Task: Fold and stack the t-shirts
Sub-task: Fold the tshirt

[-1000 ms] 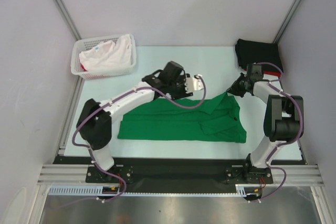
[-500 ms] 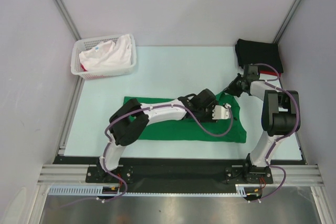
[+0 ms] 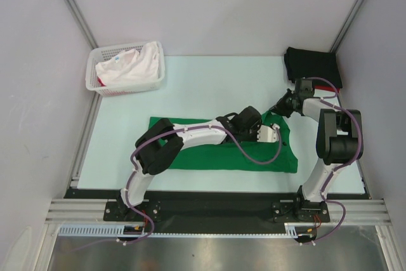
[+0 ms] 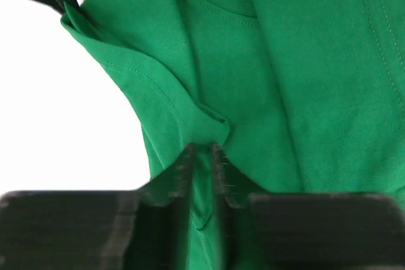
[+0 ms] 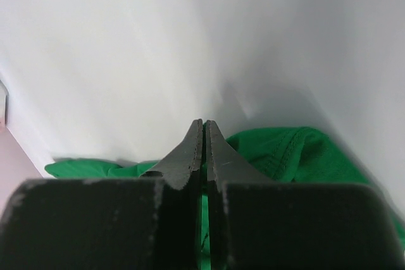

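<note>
Pale tabletop (image 3: 209,80) between grey walls, and on it the green t-shirt (image 3: 209,157) lies spread flat, running under my left arm and out to both sides of the left claw (image 3: 271,135). That claw's wrist view shows it pinched nearly shut on a raised fold of green cloth near the collar, with fabric running between the pads. The right claw (image 3: 278,110) sits just beyond it, at the shirt's far corner. Its wrist view shows the jaws closed tight with a sliver of green caught at the tips, and the corner stands a little off the tabletop. Beyond the right claw, near the wall, a black t-shirt (image 3: 312,65) lies folded. Well apart to the left of the left claw, a basket (image 3: 127,88) holds a white t-shirt (image 3: 130,68) in a heap.

I judge the green cotton light and limp. It will sag between two grips, and only the pinched layers will follow. A hem or seam gives the surest hold, since stitched edges are thicker and slip less. My worry is that the left claw has only the top layer, so the fold could come up lopsided.
</note>
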{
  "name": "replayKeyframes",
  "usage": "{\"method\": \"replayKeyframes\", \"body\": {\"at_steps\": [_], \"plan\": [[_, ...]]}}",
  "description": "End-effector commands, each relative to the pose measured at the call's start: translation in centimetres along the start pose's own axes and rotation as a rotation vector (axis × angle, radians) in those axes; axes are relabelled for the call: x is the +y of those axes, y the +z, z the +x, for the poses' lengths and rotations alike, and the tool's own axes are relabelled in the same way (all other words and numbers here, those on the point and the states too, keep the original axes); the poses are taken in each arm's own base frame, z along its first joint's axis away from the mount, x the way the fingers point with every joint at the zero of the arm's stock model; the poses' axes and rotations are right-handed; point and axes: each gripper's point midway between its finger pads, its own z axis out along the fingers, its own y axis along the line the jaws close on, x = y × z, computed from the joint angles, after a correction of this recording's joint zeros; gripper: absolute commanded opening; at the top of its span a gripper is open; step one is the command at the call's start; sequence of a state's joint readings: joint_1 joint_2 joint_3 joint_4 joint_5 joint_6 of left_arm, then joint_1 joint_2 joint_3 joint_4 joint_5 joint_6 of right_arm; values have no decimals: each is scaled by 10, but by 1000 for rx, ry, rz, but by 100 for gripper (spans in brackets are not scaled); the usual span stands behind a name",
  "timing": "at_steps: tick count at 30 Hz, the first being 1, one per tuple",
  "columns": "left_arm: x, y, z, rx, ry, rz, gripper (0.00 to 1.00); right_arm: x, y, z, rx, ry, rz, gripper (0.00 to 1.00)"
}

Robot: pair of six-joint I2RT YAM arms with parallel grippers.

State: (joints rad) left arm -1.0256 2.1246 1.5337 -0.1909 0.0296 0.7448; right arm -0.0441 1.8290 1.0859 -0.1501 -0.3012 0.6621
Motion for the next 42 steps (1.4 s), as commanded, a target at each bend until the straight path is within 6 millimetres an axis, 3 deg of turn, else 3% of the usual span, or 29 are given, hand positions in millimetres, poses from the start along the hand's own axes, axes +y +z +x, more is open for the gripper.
{"method": "replayKeyframes", "body": {"at_steps": [1,3,8,11,14,15,18,23,27,33,40,42], "plan": [[-1,4,-11,-45,30,19,26,13,-11,-10,-36,-13,-47,0],[-7,6,-13,-53,41,44,31,12,-12,-10,-36,-13,-48,0],[-15,11,-16,-63,40,84,32,9,-15,-11,-38,-8,-48,0],[-18,14,-12,-50,36,85,20,8,-16,-11,-41,-9,-44,0],[-21,15,-8,-38,35,92,0,7,-18,-11,-41,-11,-42,0],[-20,15,-6,-29,31,86,0,8,-19,-11,-42,-12,-43,0],[-13,6,-9,-27,-5,78,0,9,-25,-11,-50,-33,-34,0],[5,-27,-25,-79,-110,125,0,6,-50,-3,-61,-82,-3,0],[0,-53,-25,-111,-139,197,0,-8,-78,17,-54,-135,47,0],[-31,-78,-14,-161,-148,360,0,-35,-112,70,-2,-135,104,0],[-53,-83,2,-171,-160,481,0,-60,-132,123,57,-56,131,0],[-61,-82,3,-178,-152,523,0,-66,-134,129,57,-24,144,0]]}}
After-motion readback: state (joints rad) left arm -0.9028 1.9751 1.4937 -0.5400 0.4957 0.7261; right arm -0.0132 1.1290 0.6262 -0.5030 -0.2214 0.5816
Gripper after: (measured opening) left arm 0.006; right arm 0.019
